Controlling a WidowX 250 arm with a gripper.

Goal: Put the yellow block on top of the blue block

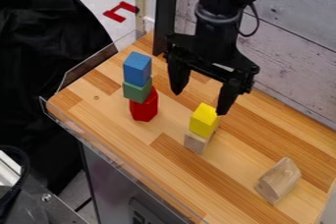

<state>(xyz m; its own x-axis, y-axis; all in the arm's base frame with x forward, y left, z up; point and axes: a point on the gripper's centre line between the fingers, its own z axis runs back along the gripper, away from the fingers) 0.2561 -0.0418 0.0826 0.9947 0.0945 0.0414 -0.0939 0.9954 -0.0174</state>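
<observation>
One yellow block (204,120) sits apparently just below the released, wide-spread claw (200,100).

Blk arm (216,34) hangs from top edge w/ pincer (200,102) wide open.

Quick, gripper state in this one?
Gripper: open, fingers spread wide apart, holding nothing; the yellow block sits on a wooden block, not clamped.

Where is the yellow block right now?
In the camera view, the yellow block sits right of the picture's centre, on top of a small natural-wood block, to the right of the stack with the blue block on top.
</observation>
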